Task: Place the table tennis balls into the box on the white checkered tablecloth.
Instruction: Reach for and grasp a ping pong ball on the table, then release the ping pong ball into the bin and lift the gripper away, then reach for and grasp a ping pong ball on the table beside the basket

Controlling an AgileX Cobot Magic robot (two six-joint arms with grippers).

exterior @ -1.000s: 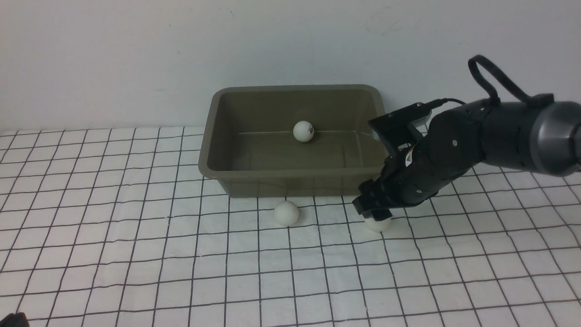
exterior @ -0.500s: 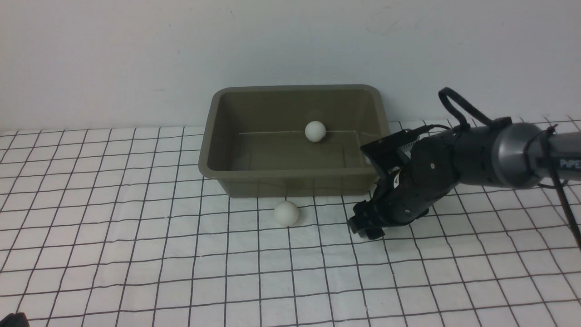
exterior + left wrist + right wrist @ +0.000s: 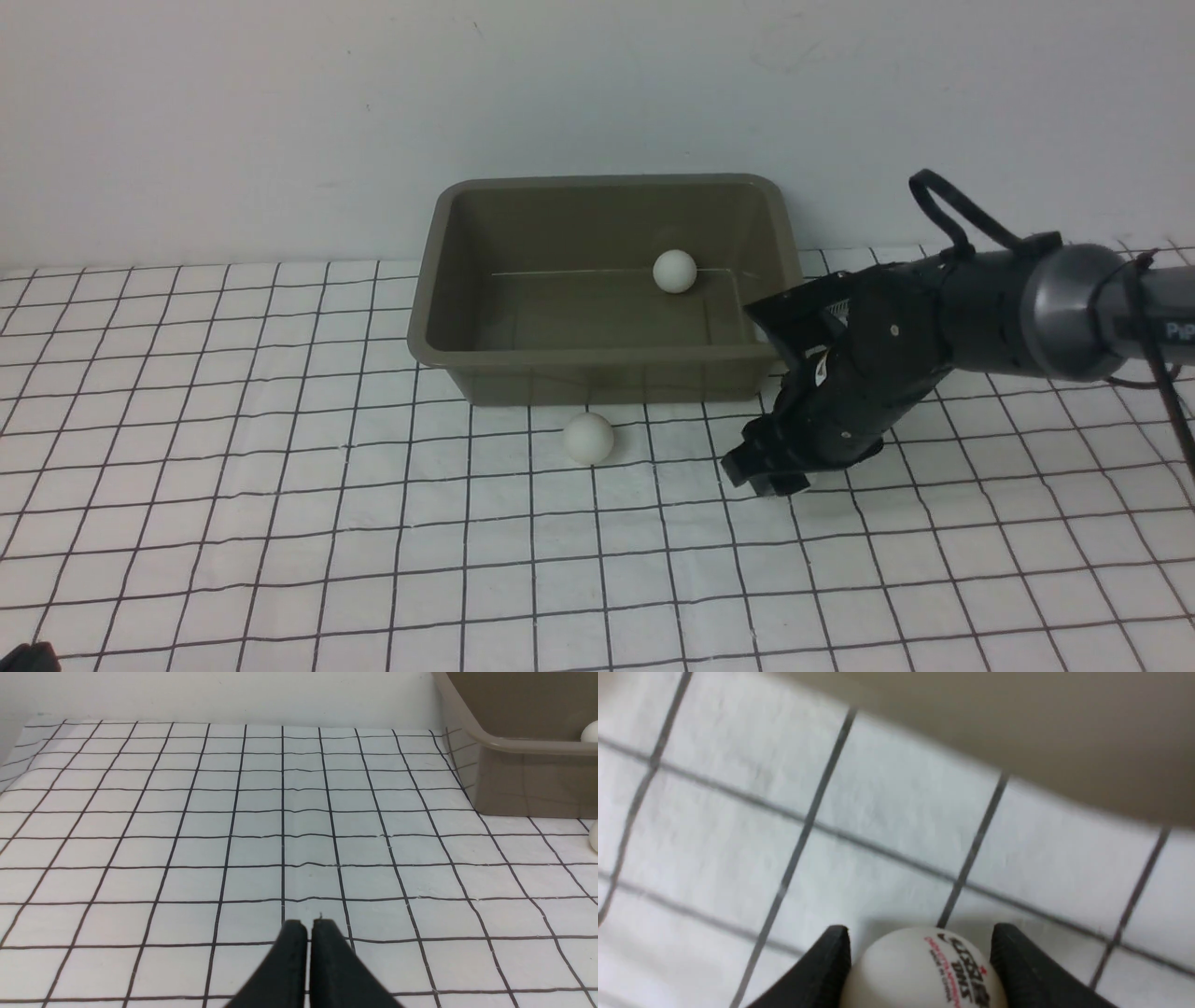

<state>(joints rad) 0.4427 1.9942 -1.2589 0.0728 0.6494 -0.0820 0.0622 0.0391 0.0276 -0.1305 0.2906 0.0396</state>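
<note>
Within the last second the right gripper (image 3: 761,479) has sunk to the white checkered tablecloth (image 3: 280,523) right of centre in the front view, its jaws narrowing to pinch the logo-printed table tennis ball (image 3: 920,970), so lifting it to the box (image 3: 597,357) looks next. The ball already inside (image 3: 674,271) has rolled rightward, the plain ball (image 3: 589,438) sits unmoved just below the box's near wall, and the left gripper (image 3: 309,927) stays pressed together

A white ball (image 3: 920,973) with red print sits on checkered cloth (image 3: 887,812), touched on both sides by the right gripper (image 3: 919,938)'s black fingers (image 3: 829,963), near a brown box (image 3: 1017,728).
</note>
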